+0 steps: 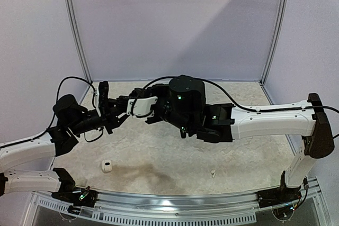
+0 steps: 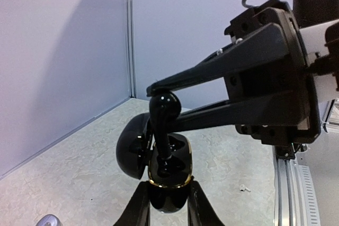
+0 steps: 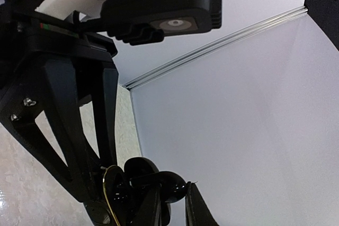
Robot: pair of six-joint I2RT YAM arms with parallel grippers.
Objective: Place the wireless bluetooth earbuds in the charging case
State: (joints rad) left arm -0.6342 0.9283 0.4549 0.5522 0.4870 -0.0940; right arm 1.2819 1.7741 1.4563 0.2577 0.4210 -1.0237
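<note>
Fingers of the left gripper (image 2: 168,200) are clamped on the lower half of a black charging case (image 2: 177,154), one finger on each side of it, holding it up off the table (image 1: 159,152) with its gold-rimmed opening facing upward. The case's lid (image 2: 131,146) is swung open to the left and hangs beside the body. Directly above, the right gripper (image 2: 159,108) reaches in from the right, its two long fingers pinching the round head of a black earbud (image 2: 166,103). The earbud's stem points down into the open case; whether it is fully seated in its socket cannot be told. In the overhead view the two arms meet in the air over the left, far part of the table, their fingertips nearly touching. Out on the tabletop, a small white case (image 1: 107,165) lies near the left front, well apart from the grippers. A tiny white earbud (image 1: 213,173) lies alone toward the right front, close to the near edge.
</note>
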